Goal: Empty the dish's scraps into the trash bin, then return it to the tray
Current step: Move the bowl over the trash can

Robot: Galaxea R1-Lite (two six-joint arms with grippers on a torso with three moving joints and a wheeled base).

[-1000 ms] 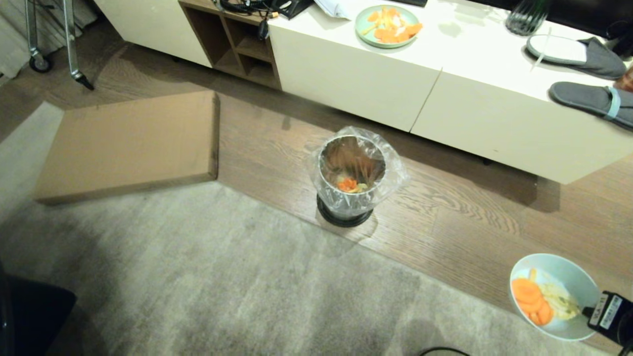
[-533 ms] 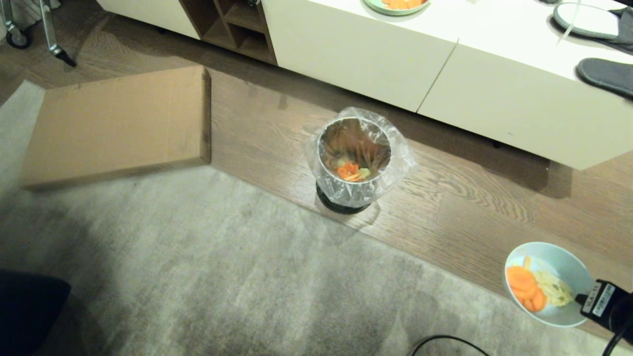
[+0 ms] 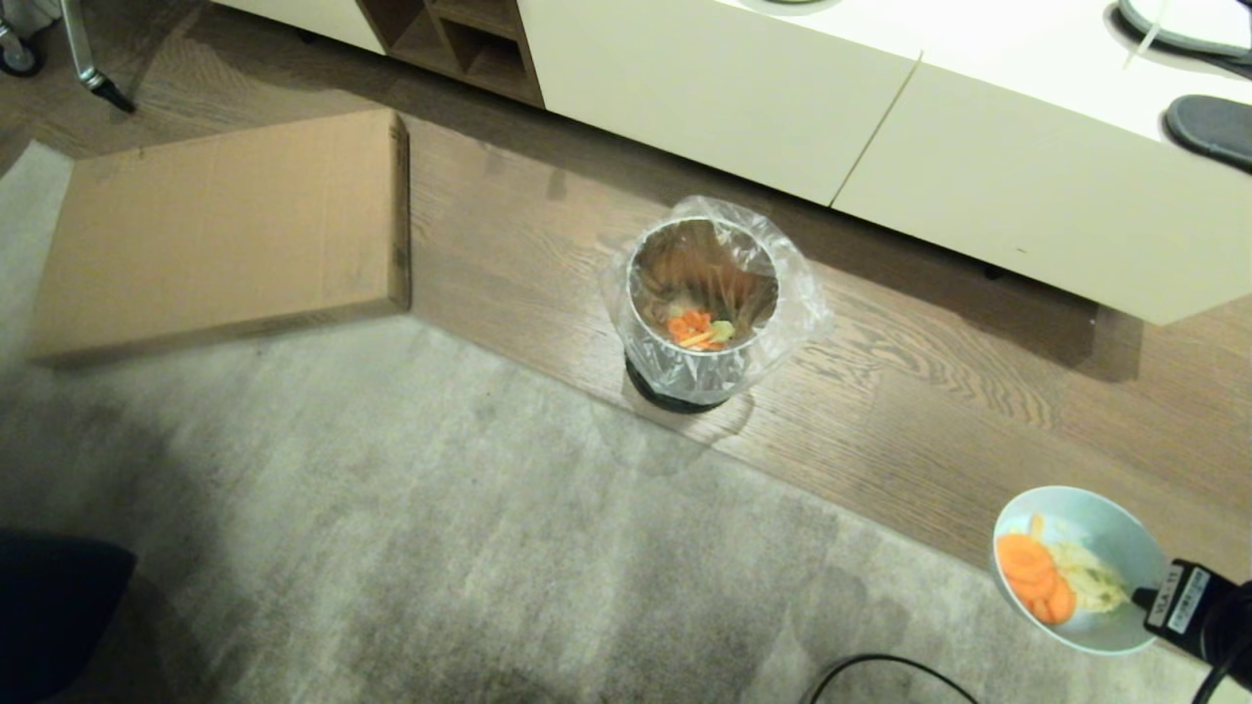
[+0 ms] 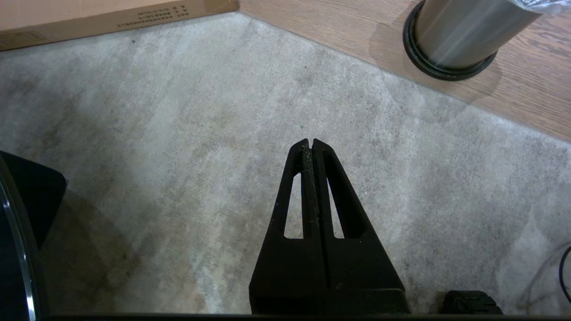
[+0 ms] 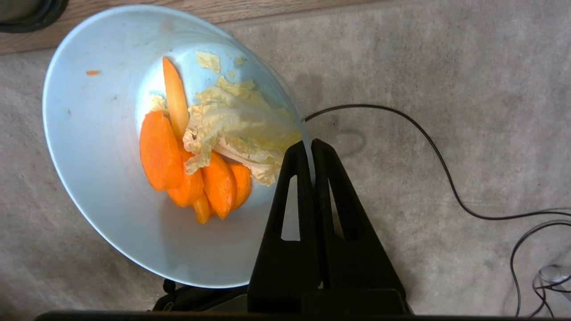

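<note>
The dish (image 3: 1103, 520), a pale blue bowl, hangs over the carpet's edge at the lower right, tilted. My right gripper (image 3: 1140, 594) is shut on its rim. The right wrist view shows the dish (image 5: 102, 178) with the scraps (image 5: 200, 151) in it, orange carrot slices and pale cabbage bits, and the right gripper (image 5: 311, 147) pinching the rim. The trash bin (image 3: 702, 303), steel with a clear liner, stands on the wood floor well to the dish's left, with some scraps at its bottom. My left gripper (image 4: 311, 142) is shut and empty above the carpet, near the trash bin (image 4: 464, 31). The tray is out of view.
A flat cardboard box (image 3: 225, 235) lies on the floor at the left. A white cabinet (image 3: 782, 108) runs along the back, with a grey slipper (image 3: 1208, 127) on top. A black cable (image 3: 880, 670) loops on the grey carpet (image 3: 440, 548) near the dish.
The whole head view has shifted: the cabinet and bin have slid up the picture, so the camera has tipped down. The dish stays in my right gripper at the lower right.
</note>
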